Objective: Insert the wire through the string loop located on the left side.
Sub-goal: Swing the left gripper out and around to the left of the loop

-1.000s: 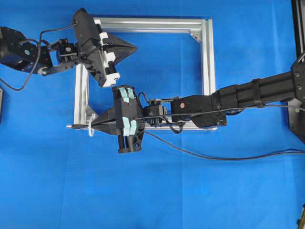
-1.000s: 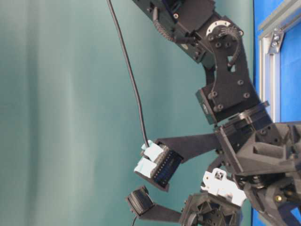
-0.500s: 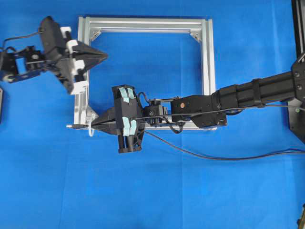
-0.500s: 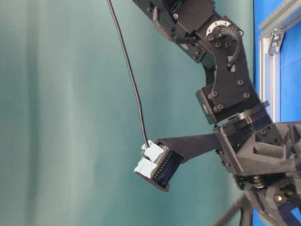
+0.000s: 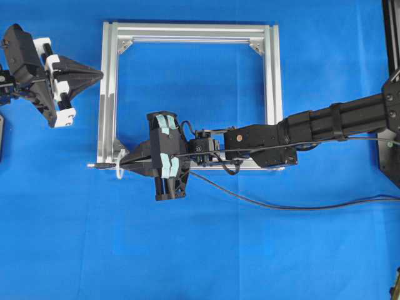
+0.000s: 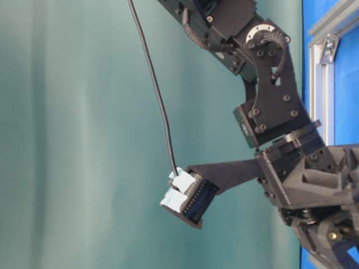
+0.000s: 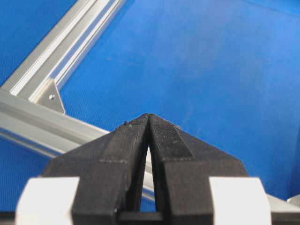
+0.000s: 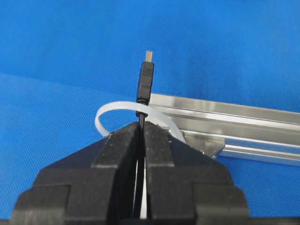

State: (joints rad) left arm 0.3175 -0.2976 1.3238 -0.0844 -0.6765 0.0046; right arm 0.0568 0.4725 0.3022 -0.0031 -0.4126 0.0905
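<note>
Right gripper (image 8: 140, 125) is pinching the wire (image 8: 145, 79) between pressed-together jaws, and I am seeing the plug tip poking out past the string loop (image 8: 108, 108), which is curving around the wire at the lower left corner of the aluminium frame (image 5: 272, 81). That arm is sitting exactly where it was a second ago. Left gripper (image 5: 97, 73), jaws pressed together and empty, is pulling away: a second ago it was over the frame's top left corner, and now it is hanging off the frame's left side above the blue cloth (image 5: 200, 250).
</note>
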